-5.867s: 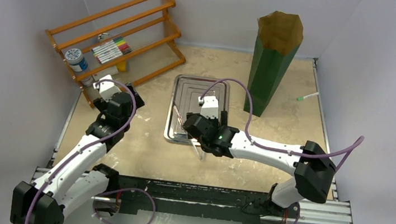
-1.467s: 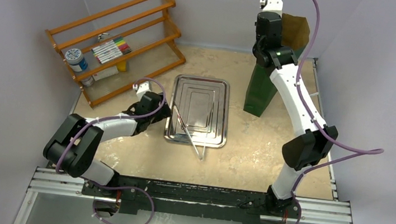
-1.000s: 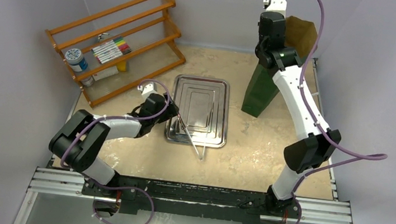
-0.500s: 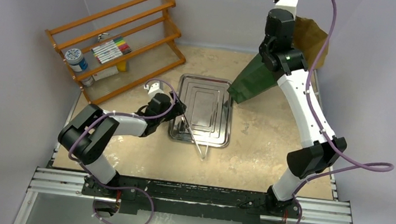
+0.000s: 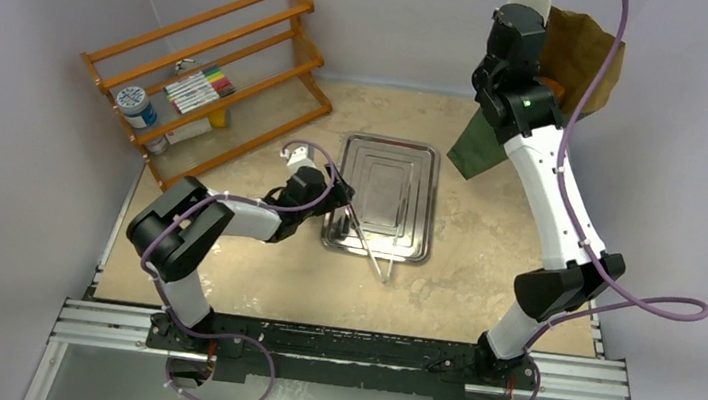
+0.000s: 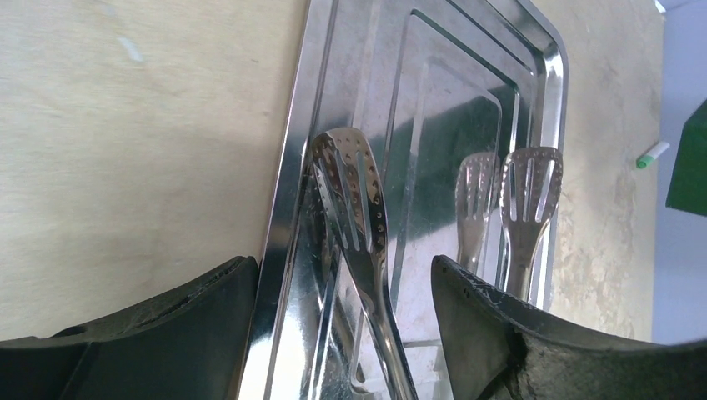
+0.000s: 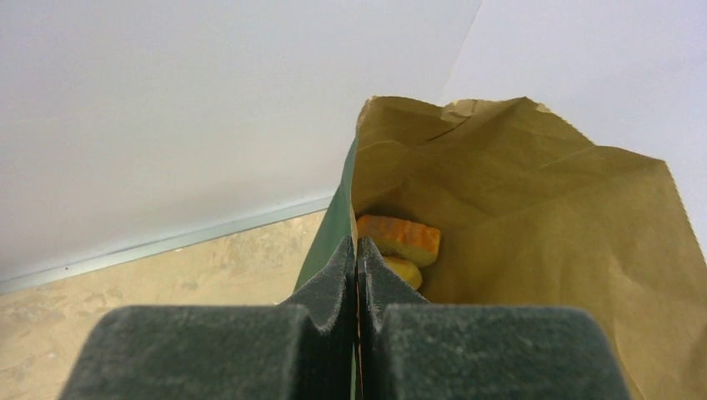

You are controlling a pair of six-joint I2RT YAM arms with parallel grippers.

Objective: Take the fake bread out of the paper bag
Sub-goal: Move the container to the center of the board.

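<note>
Right tool point(image 7: 357, 250) is clenching one wall of the tall dark green paper bag with brown kraft inside point(image 7: 517, 192) — fingers pressed flat together over the paper just below the rim. The right arm is reaching high at the far right of the beige tabletop point(image 5: 251, 269). The bag is being held tilted, mouth leaning up and to the right, green lower end pointing toward the far right corner of the silver rectangular metal tray point(image 5: 412, 182). Can't tell if the bag's bottom is touching the tabletop.

Toy bread pieces point(image 7: 398, 236) are sitting deep inside the bag — an orange-crusted slice over a yellowish piece, the rest hidden.

Left tool point(image 6: 342, 265) is sitting released, fingers wide apart, straddling the tray's left rim and one arm of the long metal tongs point(image 6: 354, 183), not clamping either. The tongs are lying on the tray, handle end sticking out over its near edge. An orange wooden rack point(image 5: 208, 73) is standing at the far left.
</note>
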